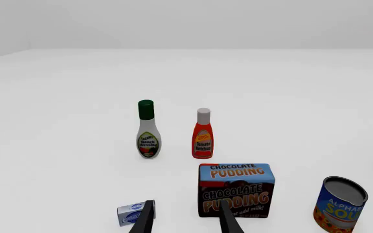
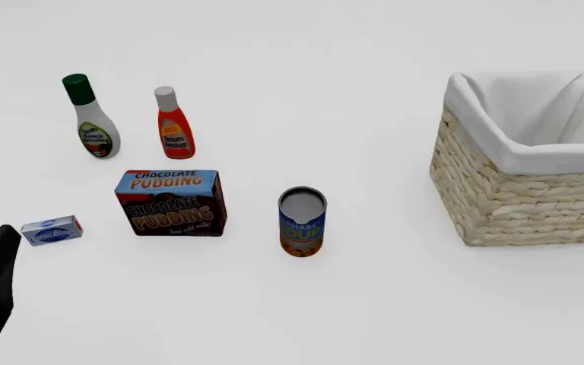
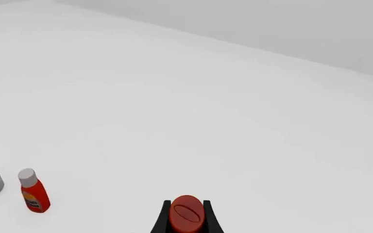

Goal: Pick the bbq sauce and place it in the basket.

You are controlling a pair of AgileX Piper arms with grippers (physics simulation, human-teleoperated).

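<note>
Looked down on a plain white desk [image 2: 373, 304], smooth and bare of marks, with a pale grey wall behind its far edge in the wrist views.

Toward the right side of the desk stood a big square woven straw basket [image 2: 515, 201] with a white cloth folded over its rim. Could see only white cloth inside it.

On the left half, nearer the far edge, stood a white bottle with a green cap [image 2: 91, 122] and, just beside it, an orange-red bottle with a white cap [image 2: 174, 125]. Nearer the front sat a dark chocolate pudding box with a blue top [image 2: 170, 204]. Right of that stood a blue and orange soup can [image 2: 301, 223], and left of it lay a small blue and white packet [image 2: 52, 230].

Near the front left corner hung the black left gripper [image 1: 186, 204], fingers spread wide, gripping nothing.

Squeezed between the fingers of the right gripper [image 3: 186, 206]: the bbq sauce bottle [image 3: 186, 218], only its dark red cap showing. Seen in the right wrist view alone, so could not tell how near the basket.
</note>
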